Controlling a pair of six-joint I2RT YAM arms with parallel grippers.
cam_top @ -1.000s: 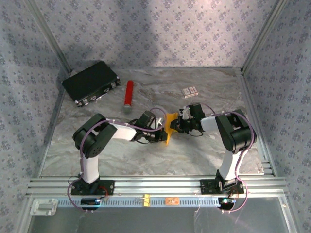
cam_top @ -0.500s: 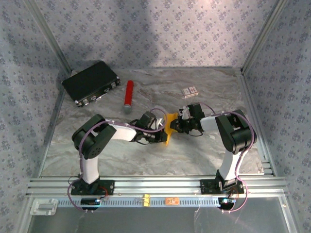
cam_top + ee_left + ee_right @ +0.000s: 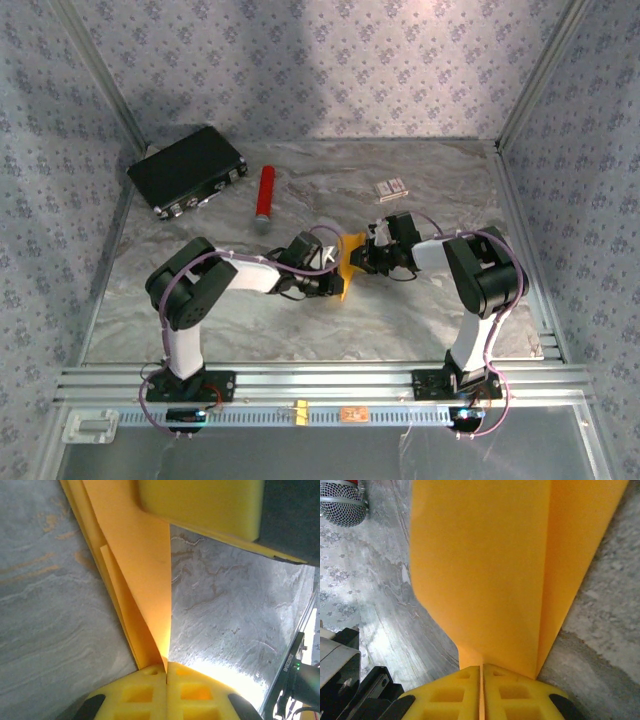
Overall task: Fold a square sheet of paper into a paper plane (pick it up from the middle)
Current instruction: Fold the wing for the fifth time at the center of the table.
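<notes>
The square sheet of paper (image 3: 347, 262), orange-yellow, is folded into several layers and held off the marble table between both grippers at mid-table. My left gripper (image 3: 335, 276) is shut on its left edge. In the left wrist view the folded paper (image 3: 140, 570) runs up from my shut left gripper (image 3: 166, 667), and a yellow finger of the right gripper (image 3: 200, 505) shows at the top. My right gripper (image 3: 363, 257) is part open around the opposite side. In the right wrist view the paper (image 3: 485, 565) fans out, creased, from my right gripper (image 3: 481, 669). I cannot tell whether it forms a paper plane.
A black case (image 3: 187, 170) lies at the back left. A red cylinder (image 3: 265, 196) with a mesh head (image 3: 342, 500) lies beside it. A small white-and-red box (image 3: 391, 187) sits at the back, right of centre. Aluminium rails (image 3: 320, 380) line the near edge.
The left arm has shifted slightly at its elbow and wrist. The paper and both grips on it look the same.
</notes>
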